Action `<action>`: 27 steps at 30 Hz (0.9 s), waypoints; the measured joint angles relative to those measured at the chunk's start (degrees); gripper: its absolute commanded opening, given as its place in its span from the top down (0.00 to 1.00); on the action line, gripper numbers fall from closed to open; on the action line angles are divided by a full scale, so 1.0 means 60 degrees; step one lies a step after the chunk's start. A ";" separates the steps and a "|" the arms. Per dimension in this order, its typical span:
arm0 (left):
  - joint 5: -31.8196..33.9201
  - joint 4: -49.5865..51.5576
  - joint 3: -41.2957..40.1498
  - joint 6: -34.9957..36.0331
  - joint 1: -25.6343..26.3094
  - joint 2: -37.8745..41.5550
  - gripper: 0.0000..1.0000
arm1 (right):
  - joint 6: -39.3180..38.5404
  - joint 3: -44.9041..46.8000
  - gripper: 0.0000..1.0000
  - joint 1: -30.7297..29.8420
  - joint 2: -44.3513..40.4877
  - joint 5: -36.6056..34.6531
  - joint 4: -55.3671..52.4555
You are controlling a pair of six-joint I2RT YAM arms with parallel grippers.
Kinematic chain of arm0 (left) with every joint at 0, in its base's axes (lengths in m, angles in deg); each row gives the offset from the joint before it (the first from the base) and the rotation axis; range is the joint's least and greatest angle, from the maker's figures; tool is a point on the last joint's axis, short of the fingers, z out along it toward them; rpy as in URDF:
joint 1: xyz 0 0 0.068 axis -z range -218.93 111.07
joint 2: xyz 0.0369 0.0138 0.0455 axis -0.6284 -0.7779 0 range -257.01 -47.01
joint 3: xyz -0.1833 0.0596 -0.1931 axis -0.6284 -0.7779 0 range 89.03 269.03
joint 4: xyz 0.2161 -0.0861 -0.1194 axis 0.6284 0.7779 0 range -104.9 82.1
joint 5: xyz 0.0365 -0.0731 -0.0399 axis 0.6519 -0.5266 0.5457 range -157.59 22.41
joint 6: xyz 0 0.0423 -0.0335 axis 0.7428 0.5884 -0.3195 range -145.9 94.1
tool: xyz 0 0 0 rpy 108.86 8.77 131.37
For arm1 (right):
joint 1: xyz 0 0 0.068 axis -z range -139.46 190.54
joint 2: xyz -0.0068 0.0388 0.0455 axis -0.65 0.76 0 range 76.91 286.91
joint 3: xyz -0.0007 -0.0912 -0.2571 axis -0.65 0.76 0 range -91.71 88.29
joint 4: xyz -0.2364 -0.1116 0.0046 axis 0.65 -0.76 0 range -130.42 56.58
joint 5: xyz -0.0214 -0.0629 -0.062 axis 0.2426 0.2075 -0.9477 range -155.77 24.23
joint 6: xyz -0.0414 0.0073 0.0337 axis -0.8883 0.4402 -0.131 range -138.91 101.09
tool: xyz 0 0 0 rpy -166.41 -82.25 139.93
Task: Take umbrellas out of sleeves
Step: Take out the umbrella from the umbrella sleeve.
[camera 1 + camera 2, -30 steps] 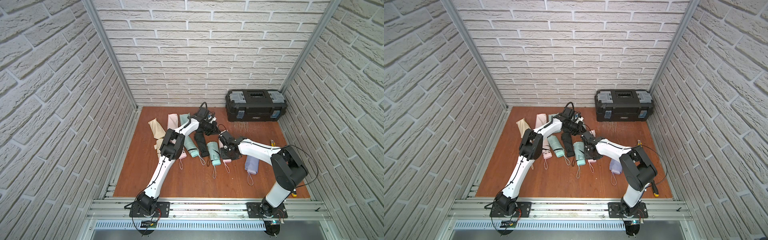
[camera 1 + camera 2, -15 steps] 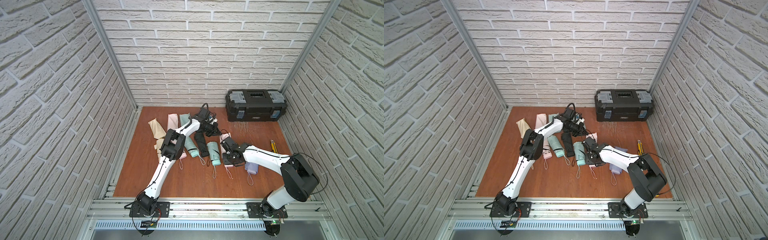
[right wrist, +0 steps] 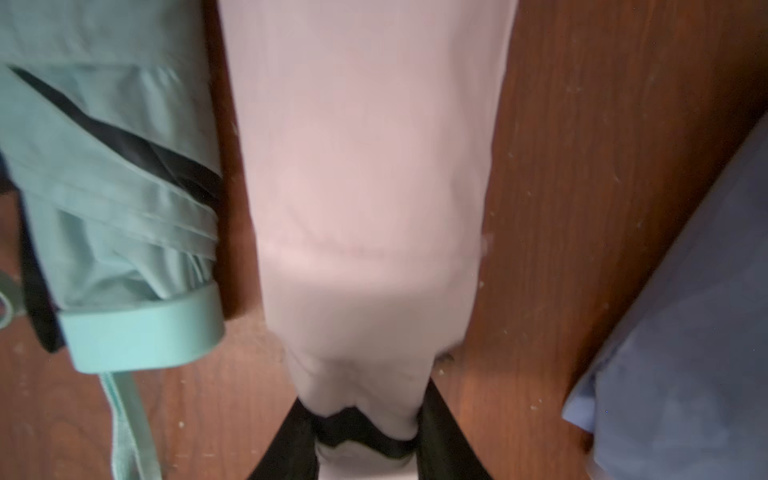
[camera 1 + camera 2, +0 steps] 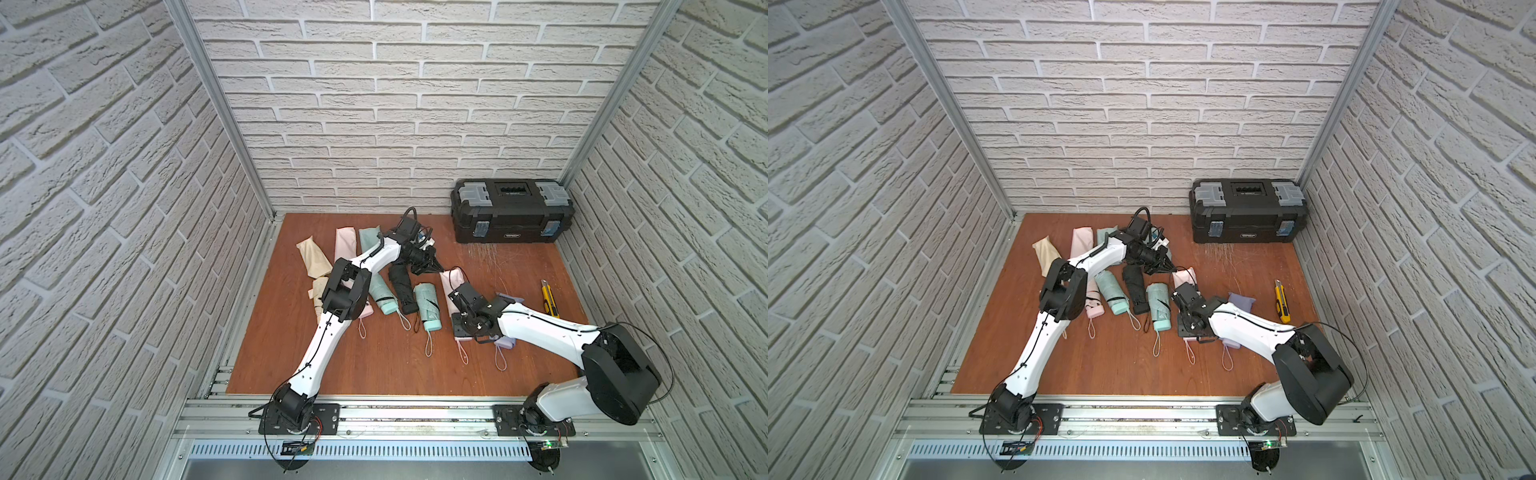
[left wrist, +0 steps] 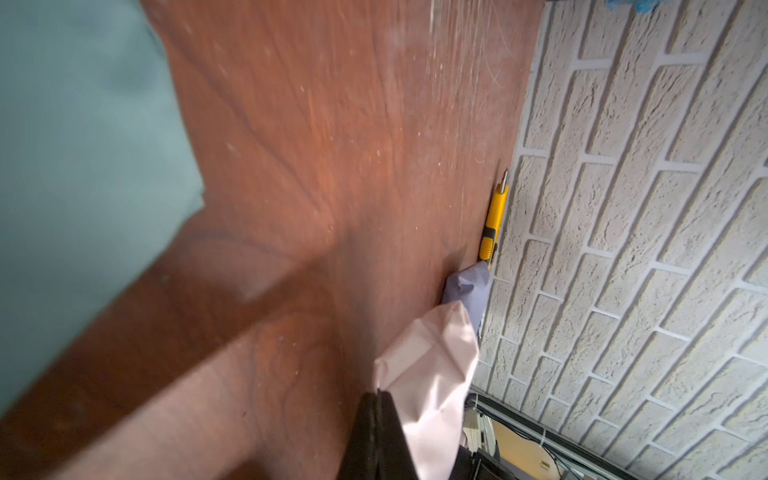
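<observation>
Nearest the front rail [image 4: 415, 409], a broad band of open tabletop [image 4: 374, 374] is seen. Further in, the right claw [image 3: 365, 399] is clamped on the handle end of the pink umbrella [image 3: 357, 463], which lies in its pink sleeve [image 4: 453, 286] between a mint umbrella [image 4: 428, 303] and a lilac umbrella [image 4: 506, 343]. The sleeve's far tip is pinched by the clenched left claw [image 4: 439, 270]. Beyond, free wood is left up to the black toolbox [image 4: 513, 212]; a yellow knife [image 4: 548, 297] lies by the right wall [image 4: 665, 291].
</observation>
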 measured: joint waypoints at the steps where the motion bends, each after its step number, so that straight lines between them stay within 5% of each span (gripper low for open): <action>1: 0.0007 -0.0004 0.0000 -0.0004 -0.0022 0.0000 1.00 | 0.0026 0.0069 0.67 -0.0007 -0.0022 -0.0007 -0.0044; 27: -0.0018 0.0102 0.0871 -0.0022 -0.0084 -0.0069 1.00 | 0.0284 0.0816 0.66 -0.0036 -0.0798 0.0346 0.0535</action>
